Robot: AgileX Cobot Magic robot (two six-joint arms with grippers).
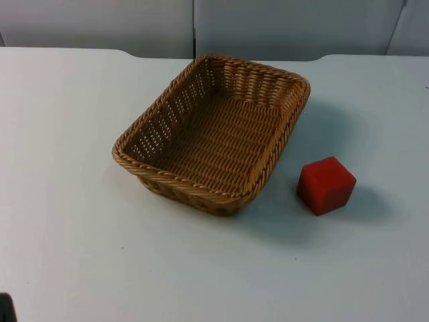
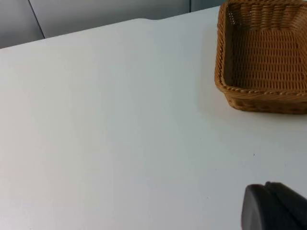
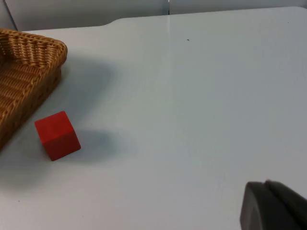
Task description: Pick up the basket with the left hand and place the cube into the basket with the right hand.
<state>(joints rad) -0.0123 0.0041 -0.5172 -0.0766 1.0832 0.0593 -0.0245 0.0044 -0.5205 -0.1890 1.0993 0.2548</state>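
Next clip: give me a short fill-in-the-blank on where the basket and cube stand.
1. The woven basket holds ____ inside it.
2. The cube is coloured ____.
3. The cube rests on the white ____, apart from the basket.
4. In the top view, the cube lies to the basket's ____.

Missing words: nothing; red; table; right

A white table top (image 1: 80, 255) is bounded at its far edge by a grey partition wall (image 1: 281, 27).
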